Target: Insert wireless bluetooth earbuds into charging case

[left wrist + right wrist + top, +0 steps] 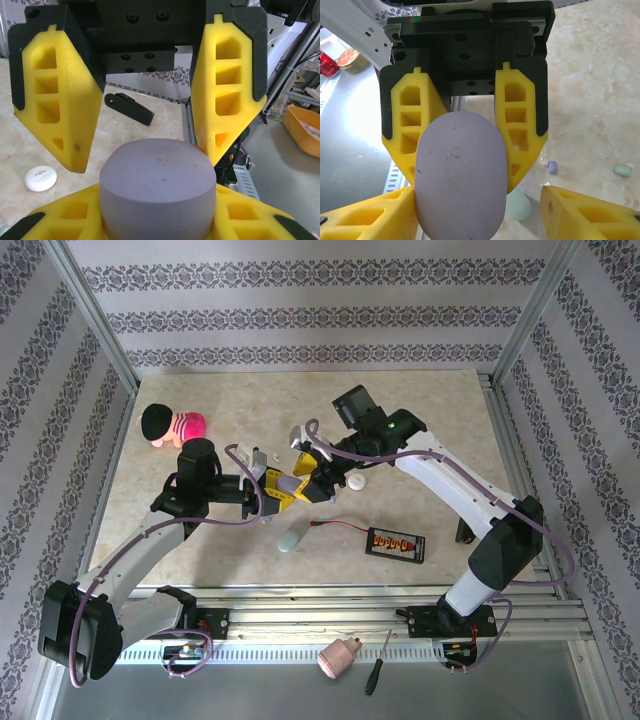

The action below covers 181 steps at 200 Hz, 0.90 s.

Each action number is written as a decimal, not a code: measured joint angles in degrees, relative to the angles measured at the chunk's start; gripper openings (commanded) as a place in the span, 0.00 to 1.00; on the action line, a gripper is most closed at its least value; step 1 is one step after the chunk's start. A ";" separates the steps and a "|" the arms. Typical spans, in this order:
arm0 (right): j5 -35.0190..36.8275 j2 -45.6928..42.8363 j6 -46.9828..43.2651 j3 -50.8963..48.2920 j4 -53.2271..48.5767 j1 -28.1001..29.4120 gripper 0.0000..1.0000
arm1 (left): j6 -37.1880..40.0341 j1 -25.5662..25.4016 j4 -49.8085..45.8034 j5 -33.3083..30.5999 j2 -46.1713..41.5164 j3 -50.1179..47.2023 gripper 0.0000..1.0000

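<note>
Tabletop (420, 420), beige marble pattern. Left gripper (145, 166) and right gripper (462, 187), yellow-fingered, tip to tip at mid-table; both finger pairs flank a lavender oval charging case (157, 190) raised off the surface, and the left pair grips it. White round case (356, 482) just right; pale green oval case (289, 538) nearer. Lavender earbud (552, 166) and pale green earbud (622, 170), loose on the tabletop.
</note>
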 measured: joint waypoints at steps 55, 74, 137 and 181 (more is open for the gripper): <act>0.76 -3.43 4.37 -3.37 5.55 -1.86 0.68 | 1.07 0.00 -0.31 -0.31 -0.15 -0.55 0.31; 2.25 -4.33 5.68 -3.82 8.31 -2.67 0.70 | 1.38 -0.04 -0.31 0.39 -0.42 -0.55 0.31; 4.79 -6.10 8.02 -5.66 12.41 -3.02 0.82 | 1.46 -0.04 -0.24 0.74 -0.74 -0.55 0.31; 1.57 -15.89 13.75 -14.49 22.51 -5.22 0.83 | -0.22 -0.04 2.08 -0.96 -0.74 -0.55 0.32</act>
